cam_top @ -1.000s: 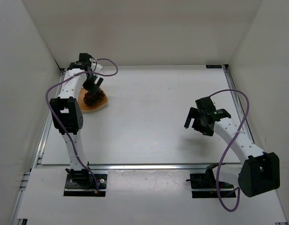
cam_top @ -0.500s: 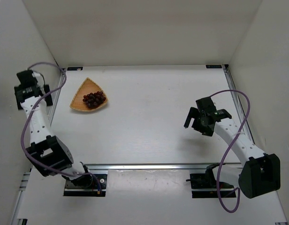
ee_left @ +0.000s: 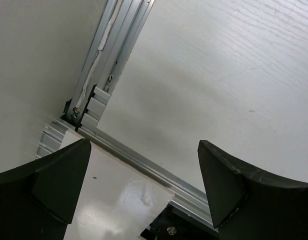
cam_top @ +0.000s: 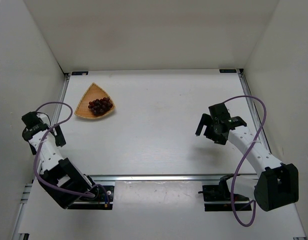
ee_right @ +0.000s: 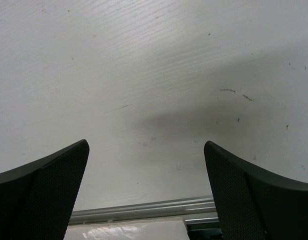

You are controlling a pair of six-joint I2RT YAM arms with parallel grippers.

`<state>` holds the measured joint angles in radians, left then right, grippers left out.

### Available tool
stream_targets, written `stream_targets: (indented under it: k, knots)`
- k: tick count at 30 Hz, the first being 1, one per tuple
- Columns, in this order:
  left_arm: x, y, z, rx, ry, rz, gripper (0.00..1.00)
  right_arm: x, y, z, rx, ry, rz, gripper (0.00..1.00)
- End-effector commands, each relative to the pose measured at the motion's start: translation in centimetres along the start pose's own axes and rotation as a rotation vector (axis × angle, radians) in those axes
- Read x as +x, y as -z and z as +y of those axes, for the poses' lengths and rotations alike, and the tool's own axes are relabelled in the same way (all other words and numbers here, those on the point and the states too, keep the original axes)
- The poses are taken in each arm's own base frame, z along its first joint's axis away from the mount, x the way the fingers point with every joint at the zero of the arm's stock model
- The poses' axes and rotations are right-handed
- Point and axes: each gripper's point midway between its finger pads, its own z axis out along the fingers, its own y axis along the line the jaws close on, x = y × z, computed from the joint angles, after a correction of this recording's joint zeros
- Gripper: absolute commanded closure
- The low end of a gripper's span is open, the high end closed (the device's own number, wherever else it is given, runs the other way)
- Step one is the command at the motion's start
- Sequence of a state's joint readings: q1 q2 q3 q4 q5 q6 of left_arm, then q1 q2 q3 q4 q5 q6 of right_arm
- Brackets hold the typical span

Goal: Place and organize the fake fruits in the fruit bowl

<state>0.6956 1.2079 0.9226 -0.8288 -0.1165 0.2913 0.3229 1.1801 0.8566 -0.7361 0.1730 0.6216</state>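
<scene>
The fake fruits, one bunch of dark red-purple grapes [cam_top: 100, 105], lie inside the fruit bowl [cam_top: 86, 109], an orange-tan woven dish at the table's far left. My left gripper [cam_top: 45, 139] is folded back by the left edge, well nearer than the bowl. In the left wrist view it [ee_left: 144, 150] stands open with only the table and rail between its fingers. My right gripper [cam_top: 204, 131] hovers over the right half of the table, far from the bowl. It [ee_right: 146, 145] is open and holds nothing.
White walls enclose the table on the left, far and right sides. An aluminium rail [ee_left: 106, 70] runs along the left edge and another [cam_top: 159, 177] along the near edge. The arm bases [cam_top: 89, 195] sit on the near strip.
My left arm has swung away from above the bowl, out to the left wall and then back toward the near side. The grapes stay in the bowl. The right arm has not moved.
</scene>
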Motion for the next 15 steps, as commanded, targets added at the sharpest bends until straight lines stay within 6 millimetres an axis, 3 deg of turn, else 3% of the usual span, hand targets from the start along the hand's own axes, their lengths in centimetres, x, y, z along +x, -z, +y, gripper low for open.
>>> stream_targets:
  k: [1, 15]
  knots:
    - [-1.3, 0.3, 0.0, 0.024, 0.026, -0.062, 0.01, -1.0, 0.4, 1.0, -0.034, -0.004, -0.030, 0.00]
    - [-2.2, 0.6, 0.3, 0.021, 0.036, -0.072, 0.01, -1.0, 0.4, 1.1, -0.034, -0.013, -0.030, 0.00]
